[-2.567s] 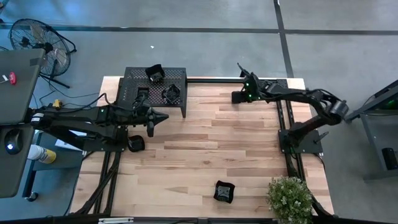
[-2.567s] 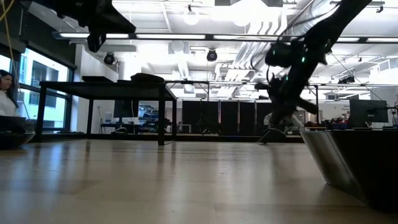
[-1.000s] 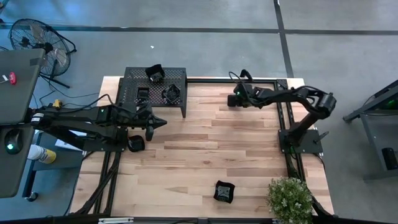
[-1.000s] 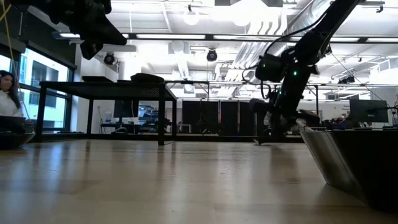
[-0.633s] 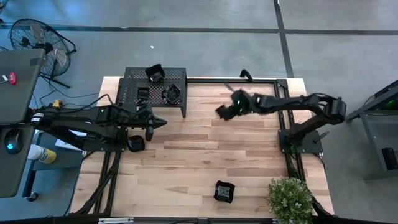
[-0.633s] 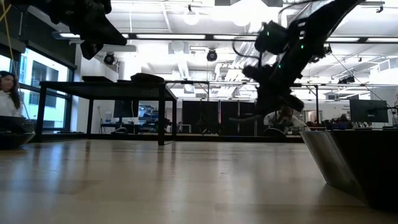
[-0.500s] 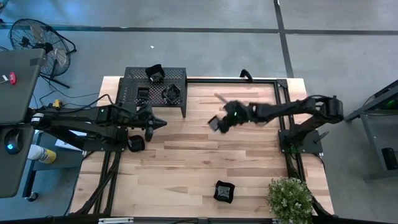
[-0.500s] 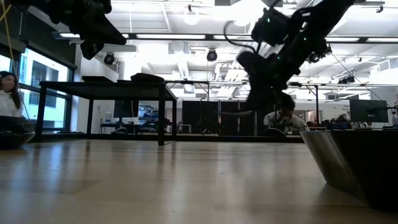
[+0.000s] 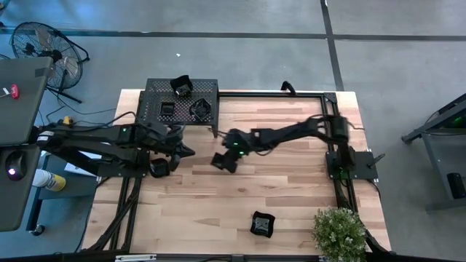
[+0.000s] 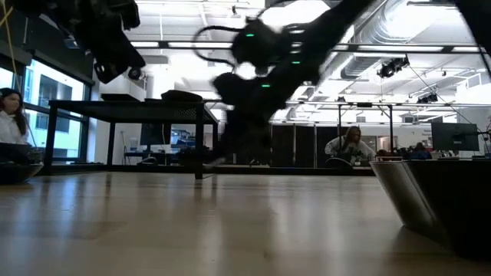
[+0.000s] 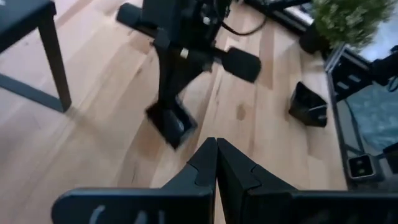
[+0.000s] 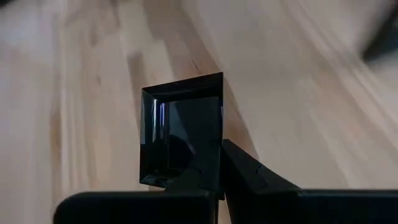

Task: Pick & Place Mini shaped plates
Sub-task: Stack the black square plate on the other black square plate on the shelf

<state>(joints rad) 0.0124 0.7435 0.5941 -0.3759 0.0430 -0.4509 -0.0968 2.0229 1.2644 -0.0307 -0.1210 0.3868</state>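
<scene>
My right arm reaches across the table, and its gripper (image 9: pixel 220 161) is shut on a square glossy black plate (image 12: pixel 180 134) over the middle of the wood. My left gripper (image 9: pixel 191 151) is shut, holds nothing, and hovers left of that plate, in front of the perforated rack (image 9: pixel 182 93). In the left wrist view the shut fingers (image 11: pixel 216 144) point toward the carried plate (image 11: pixel 171 121). Three small black plates sit on the rack top (image 9: pixel 200 109). Another plate (image 9: pixel 262 224) lies on the table near the near edge. One more (image 9: pixel 159 169) rests beside the left arm. My right gripper pinches the square plate between its two fingers by one side of the rim (image 12: pixel 214 140), close to a corner. The fingers come from above, slanting down. The plate hangs tilted below them, its hollow face toward the wrist camera, close above the table.
The black perforated rack stands at the far left corner. A potted plant (image 9: pixel 338 229) sits at the near right corner. The arms' metal frames run along both side edges. Bare wood lies between the carried plate and the plate by the near edge.
My right gripper has swung fast from the far right part of the table toward the left and near side, out to the middle. It carries the square plate, which now hangs close to my left gripper.
</scene>
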